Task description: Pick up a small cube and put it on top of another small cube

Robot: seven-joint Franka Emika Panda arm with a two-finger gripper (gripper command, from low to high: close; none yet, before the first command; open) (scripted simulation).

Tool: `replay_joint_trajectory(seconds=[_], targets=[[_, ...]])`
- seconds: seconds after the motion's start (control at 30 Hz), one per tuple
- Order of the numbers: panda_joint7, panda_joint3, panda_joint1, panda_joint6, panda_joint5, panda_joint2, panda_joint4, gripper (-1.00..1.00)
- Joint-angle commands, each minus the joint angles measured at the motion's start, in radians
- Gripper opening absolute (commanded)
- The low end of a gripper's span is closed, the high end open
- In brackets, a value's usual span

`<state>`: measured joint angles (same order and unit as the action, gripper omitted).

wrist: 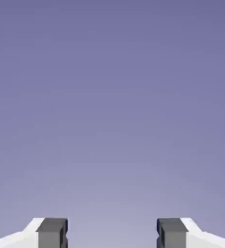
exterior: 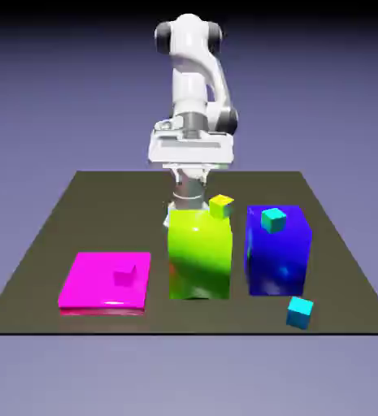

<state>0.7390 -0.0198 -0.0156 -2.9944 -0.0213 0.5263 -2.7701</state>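
Note:
The small sky-blue cube (exterior: 300,312) lies on the table near its front edge, at the exterior view's right. The other small cube, teal (exterior: 273,219), rests on top of a big blue block (exterior: 278,256). My gripper (wrist: 112,235) is open: its two grey fingertips (wrist: 52,233) stand wide apart with only the plain backdrop between them. In the exterior view the hand (exterior: 188,188) hangs above and behind a big yellow-green block (exterior: 199,253). The hand is well back from both cubes.
A small yellow-green cube (exterior: 221,206) sits on the big yellow-green block's top right corner. A flat magenta slab (exterior: 94,284) at the exterior view's left carries a small magenta cube (exterior: 125,276). The dark table (exterior: 54,236) ends just in front of the blocks.

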Motion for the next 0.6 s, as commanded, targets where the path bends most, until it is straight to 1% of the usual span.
replay_joint_trajectory(seconds=[0.0, 0.57], targets=[[-0.002, -0.016, -0.003, 0.035, -0.018, -0.036, 0.033, 0.00], [-0.030, -0.295, -0.053, 0.635, -0.318, -0.652, 0.595, 0.00]])
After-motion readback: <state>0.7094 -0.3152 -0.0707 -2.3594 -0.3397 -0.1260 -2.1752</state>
